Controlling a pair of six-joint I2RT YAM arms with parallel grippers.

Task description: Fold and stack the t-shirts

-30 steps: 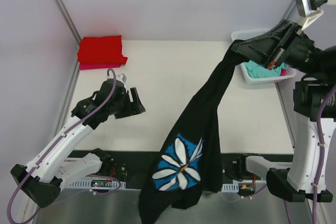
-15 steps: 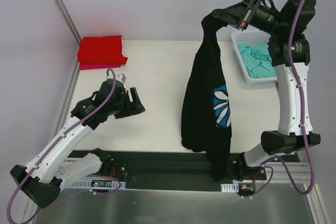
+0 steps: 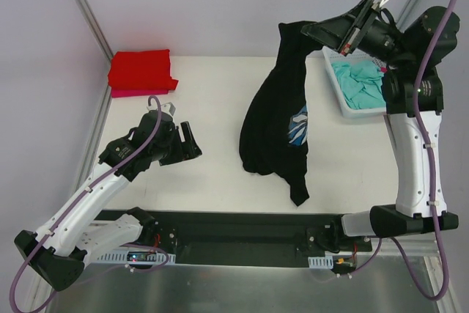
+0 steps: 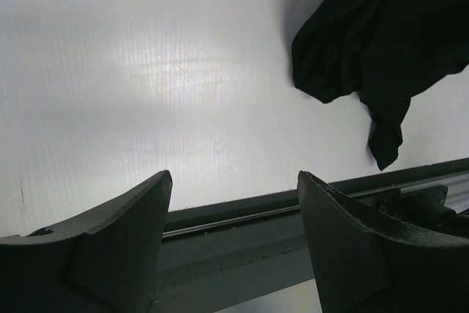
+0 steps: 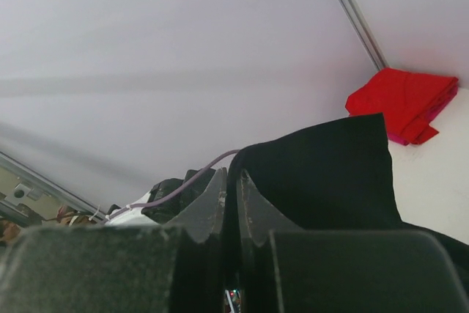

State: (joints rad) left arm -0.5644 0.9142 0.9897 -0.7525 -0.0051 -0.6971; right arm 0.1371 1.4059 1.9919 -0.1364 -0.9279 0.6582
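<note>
While the right fingers [image 5: 209,207] pinch an edge of the black t-shirt [image 3: 275,122] high above the far edge of the desk [image 3: 205,93], the cloth hangs down and its lower part lies crumpled near the desk's middle, a bit of blue-and-white print showing. The left fingers [image 4: 124,232] stand spread, holding nothing, over the near-left part. A folded red t-shirt [image 3: 141,70] lies on a pink one [image 3: 124,93] at the far-left corner. A teal t-shirt [image 3: 359,86] sits bunched in the white basket [image 3: 364,113] at the far-right corner.
</note>
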